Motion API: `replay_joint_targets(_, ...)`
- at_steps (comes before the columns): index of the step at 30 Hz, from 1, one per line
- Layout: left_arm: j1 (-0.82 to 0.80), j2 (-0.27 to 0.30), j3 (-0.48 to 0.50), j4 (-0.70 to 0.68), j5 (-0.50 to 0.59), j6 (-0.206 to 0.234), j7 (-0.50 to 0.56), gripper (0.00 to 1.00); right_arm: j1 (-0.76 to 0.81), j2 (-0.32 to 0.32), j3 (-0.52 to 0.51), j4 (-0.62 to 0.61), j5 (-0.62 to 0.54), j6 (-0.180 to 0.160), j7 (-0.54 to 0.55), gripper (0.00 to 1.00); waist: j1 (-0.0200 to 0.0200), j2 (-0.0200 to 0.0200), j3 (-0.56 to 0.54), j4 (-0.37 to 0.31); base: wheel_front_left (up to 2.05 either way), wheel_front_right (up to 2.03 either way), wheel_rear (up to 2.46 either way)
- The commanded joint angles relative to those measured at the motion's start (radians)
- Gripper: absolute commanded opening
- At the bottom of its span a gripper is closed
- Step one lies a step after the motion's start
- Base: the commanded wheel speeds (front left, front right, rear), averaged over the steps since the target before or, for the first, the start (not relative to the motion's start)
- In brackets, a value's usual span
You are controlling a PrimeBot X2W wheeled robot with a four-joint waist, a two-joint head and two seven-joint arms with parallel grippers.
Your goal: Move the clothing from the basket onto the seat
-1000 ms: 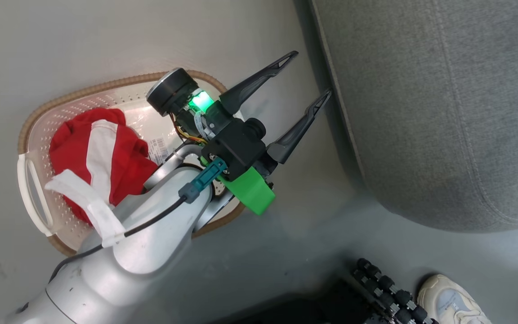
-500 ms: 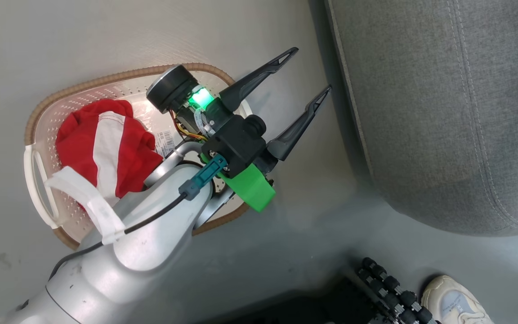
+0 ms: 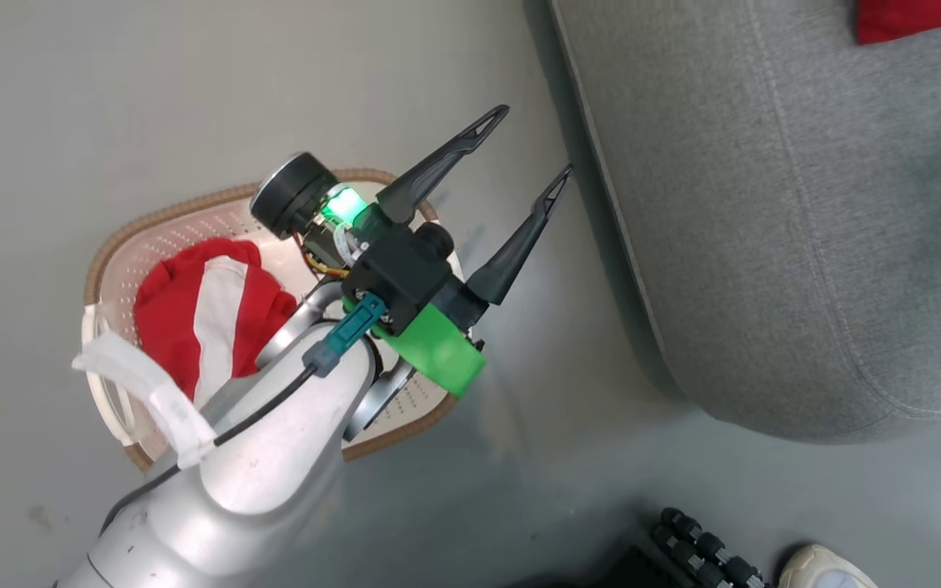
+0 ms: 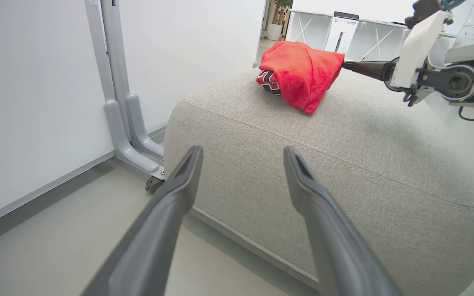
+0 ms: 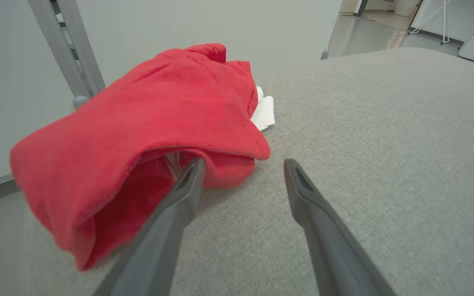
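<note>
One red garment with a white stripe lies in the cream basket on the floor. My left gripper hangs open and empty above the basket's right end, pointing toward the grey seat. In the left wrist view, the left gripper faces the seat's side. A second red garment, with black-and-white lettering, rests on top of the seat. My right gripper is open over the seat, and its left finger is tucked into a fold of that garment.
A person's pale shoe and my base's black rollers are on the floor near the seat's front corner. A grey stand's legs rise by the white wall beside the seat. My right arm's wrist reaches in over the seat.
The head camera has shifted, so the basket sits lower in the picture. A corner of red clothing now shows on the seat at the top right. My left gripper stays open.
</note>
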Motion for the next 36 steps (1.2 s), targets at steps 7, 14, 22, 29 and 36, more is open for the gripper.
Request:
replay_joint_targets(7,0.11,-0.012,0.07,-0.02,-0.014,0.012,-0.003,1.0,0.178,0.017,0.022,-0.081,-0.002,-0.001,-0.001,1.0,0.0,0.0,-0.172,0.002,0.0,0.0,0.0)
replay_joint_targets(14,0.221,-0.031,0.171,-0.025,-0.012,0.024,-0.002,1.0,0.32,0.057,0.084,-0.222,0.015,-0.001,-0.001,1.0,0.0,0.0,-0.273,0.037,0.0,0.0,0.0)
replay_joint_targets(22,0.336,-0.059,0.311,-0.039,0.002,0.03,-0.002,1.0,0.422,0.11,0.178,-0.365,0.02,-0.001,0.0,1.0,0.0,0.0,-0.36,0.108,0.0,0.0,0.0)
replay_joint_targets(29,0.406,-0.083,0.441,-0.049,0.015,0.025,-0.002,1.0,0.448,0.128,0.276,-0.437,0.012,-0.001,-0.001,1.0,0.0,0.0,-0.399,0.178,0.0,0.0,0.0)
replay_joint_targets(36,0.456,-0.108,0.543,-0.054,0.035,0.015,-0.002,1.0,0.459,0.153,0.342,-0.477,-0.012,-0.001,-0.001,1.0,0.0,0.0,-0.434,0.234,0.0,0.0,0.0)
